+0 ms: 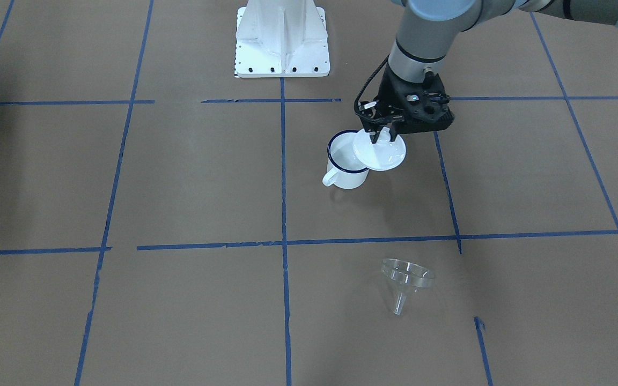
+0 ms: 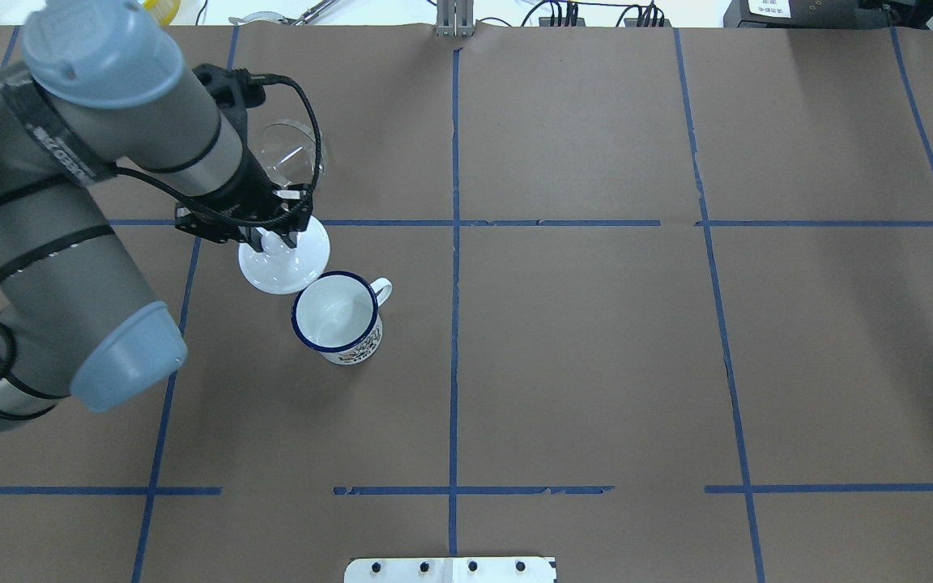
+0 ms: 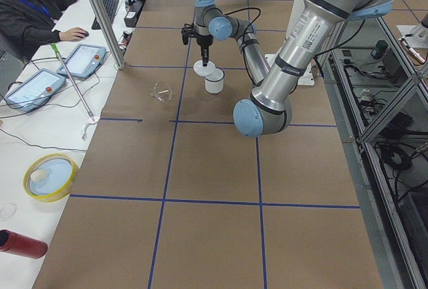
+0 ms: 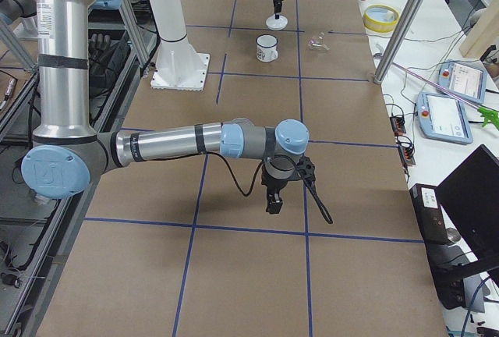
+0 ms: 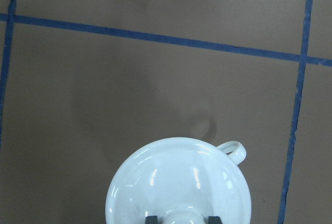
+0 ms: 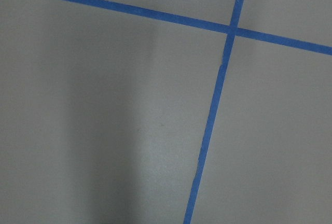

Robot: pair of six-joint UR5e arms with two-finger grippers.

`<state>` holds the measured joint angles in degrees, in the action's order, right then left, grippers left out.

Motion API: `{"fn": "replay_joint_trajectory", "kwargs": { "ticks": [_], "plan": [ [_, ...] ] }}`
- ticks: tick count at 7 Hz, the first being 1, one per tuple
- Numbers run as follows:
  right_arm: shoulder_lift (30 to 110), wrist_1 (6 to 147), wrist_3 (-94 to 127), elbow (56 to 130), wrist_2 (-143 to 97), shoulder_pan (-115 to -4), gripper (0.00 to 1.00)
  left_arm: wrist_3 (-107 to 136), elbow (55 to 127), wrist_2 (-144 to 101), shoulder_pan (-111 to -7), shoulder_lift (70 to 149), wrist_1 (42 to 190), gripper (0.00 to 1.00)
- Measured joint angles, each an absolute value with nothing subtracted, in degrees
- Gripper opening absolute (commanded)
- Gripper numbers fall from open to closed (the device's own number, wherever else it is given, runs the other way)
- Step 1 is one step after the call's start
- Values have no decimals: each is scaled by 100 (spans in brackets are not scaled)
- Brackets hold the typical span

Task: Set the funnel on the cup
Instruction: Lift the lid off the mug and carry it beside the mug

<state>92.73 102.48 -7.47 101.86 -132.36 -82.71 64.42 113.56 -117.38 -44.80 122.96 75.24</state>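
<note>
- White lid [image 1: 380, 151] clamped by its knob in left gripper [image 1: 380, 136], held up just beside cup [image 1: 347, 163]: clearing the mouth, I reckon.
- Funnel [image 1: 406, 279] lies tipped on the far side, well apart.
- Right gripper [image 4: 273, 196]: can't tell.

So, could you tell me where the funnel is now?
Front-facing view: the funnel lies on its side, lower right of the cup, across a tape line.

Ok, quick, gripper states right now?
Left gripper: shut on the lid, at its knob.
Right gripper: cannot tell, seen only from the side.
</note>
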Motion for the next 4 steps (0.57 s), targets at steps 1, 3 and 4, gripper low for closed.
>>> {"fn": "replay_joint_trajectory", "kwargs": {
  "ticks": [1,3,4],
  "plan": [
    [9272,10248,-747,10187,-13236,-8270,100,6103,11502,-11736,-4639,12057,7504,0],
    [9273,10248,-747,10187,-13237,-8271,100,5900,11352,-11688,-4681,11643,7904,0],
    [9272,10248,-747,10187,-13236,-8270,100,5907,11133,-11663,-4621,11558,8164,0]
  ]
}}
